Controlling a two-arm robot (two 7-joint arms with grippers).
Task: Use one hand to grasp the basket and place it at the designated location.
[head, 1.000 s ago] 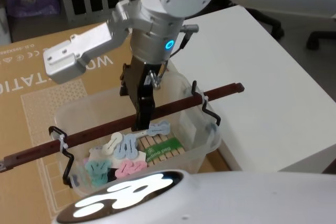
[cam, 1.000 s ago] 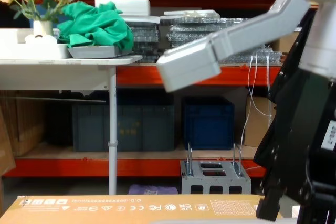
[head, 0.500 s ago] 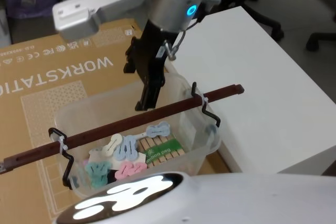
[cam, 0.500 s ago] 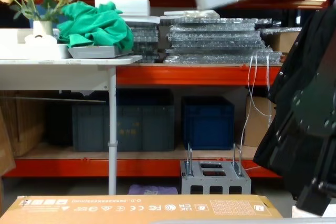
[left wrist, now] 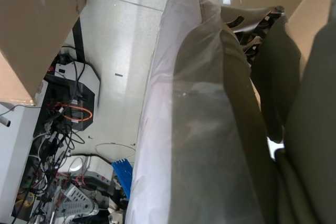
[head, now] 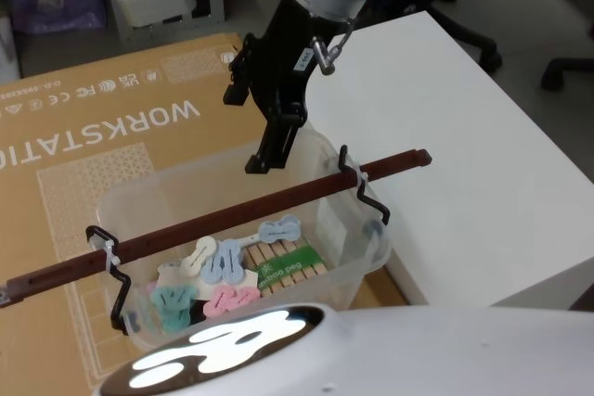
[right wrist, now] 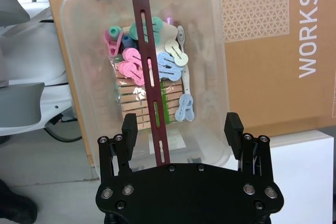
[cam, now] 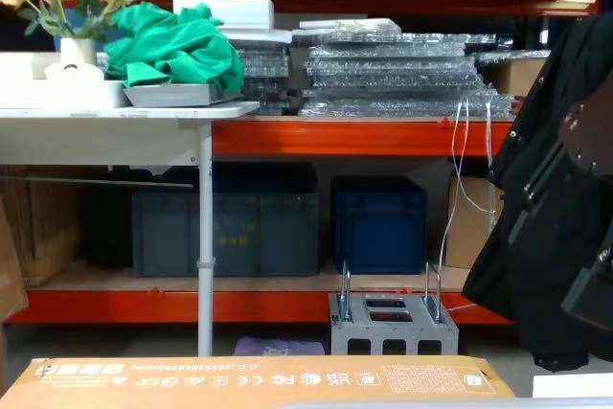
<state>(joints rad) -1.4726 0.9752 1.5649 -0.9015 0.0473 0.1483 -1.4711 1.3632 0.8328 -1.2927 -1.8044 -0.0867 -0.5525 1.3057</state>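
Cardboard box (head: 83,136), printed WORKSTATION: flat, bearing the basket. Basket (head: 113,199): pale translucent plastic, on the box's right part, just beside the white table; dark brown handle bar (head: 186,234) spans its rim; coloured clips (head: 223,271) and wooden pegs inside. Right gripper (right wrist: 181,123): black, above the basket's far rim, jaws spread wide, gripping nothing. White table (head: 464,136): right of the box
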